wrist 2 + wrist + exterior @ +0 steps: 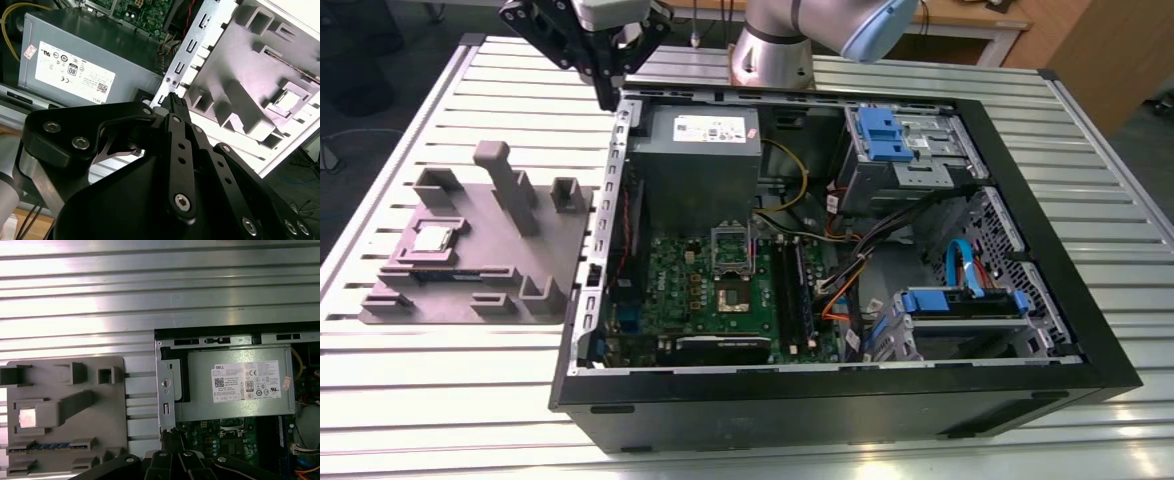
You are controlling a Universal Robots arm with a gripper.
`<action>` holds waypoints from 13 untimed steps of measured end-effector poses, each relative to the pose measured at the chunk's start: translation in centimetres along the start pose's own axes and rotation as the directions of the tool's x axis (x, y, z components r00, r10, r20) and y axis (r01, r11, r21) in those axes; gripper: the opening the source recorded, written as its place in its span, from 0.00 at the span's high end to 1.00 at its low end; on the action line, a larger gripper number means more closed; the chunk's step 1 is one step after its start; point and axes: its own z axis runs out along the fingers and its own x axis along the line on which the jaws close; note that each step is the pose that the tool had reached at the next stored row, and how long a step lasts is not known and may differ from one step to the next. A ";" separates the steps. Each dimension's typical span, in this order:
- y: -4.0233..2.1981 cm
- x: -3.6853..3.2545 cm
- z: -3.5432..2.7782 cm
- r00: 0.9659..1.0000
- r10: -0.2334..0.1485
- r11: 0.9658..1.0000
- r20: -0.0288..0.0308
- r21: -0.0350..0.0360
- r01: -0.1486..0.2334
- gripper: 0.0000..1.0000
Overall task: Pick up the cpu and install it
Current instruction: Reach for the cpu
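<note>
- Ribbed metal slats make up the table [454, 400], which carries everything in the scene.
- Near the table's edge on the exterior view's left lies a grey tray [480, 255] with moulded pockets and upright posts.
- The cpu [431, 238] lies flat in a square pocket towards that tray's left edge in the exterior view, shiny side up. Both wrist views show it there too [287, 100] [27, 417], with nothing touching it.
- The gripper [607, 98] hangs over the far part of the table, between the tray and the case. It is just beside the case's far corner and well apart from the cpu.
- Its black fingers are pressed together at the tips with nothing between them (clearest in the second wrist view [174, 100]).
- The arm [774, 45] rises behind the case at the table's far edge.
- An open black case [854, 400] lies on its side and takes up the middle and the exterior view's right of the table.
- Inside it, against the far wall, sits the grey power supply [698, 150] with a white label.
- Nearer the case's front wall is the green motherboard [680, 270]. Its socket [731, 292] is uncovered and its bracket [731, 243] is swung upright.
- Towards the exterior view's right, the case holds two blue-fronted drive cages: one at the far corner [887, 135] and one near the front [961, 300]. Loose cables run between them.
</note>
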 end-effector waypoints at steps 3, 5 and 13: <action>-0.01 0.11 -0.01 1.000 0.000 1.000 0.000 0.000 0.000 0.90; -0.01 0.18 -0.01 1.000 0.000 1.000 0.000 0.000 0.000 0.90; -0.03 0.46 -0.01 1.000 0.000 1.000 0.000 0.000 0.000 0.90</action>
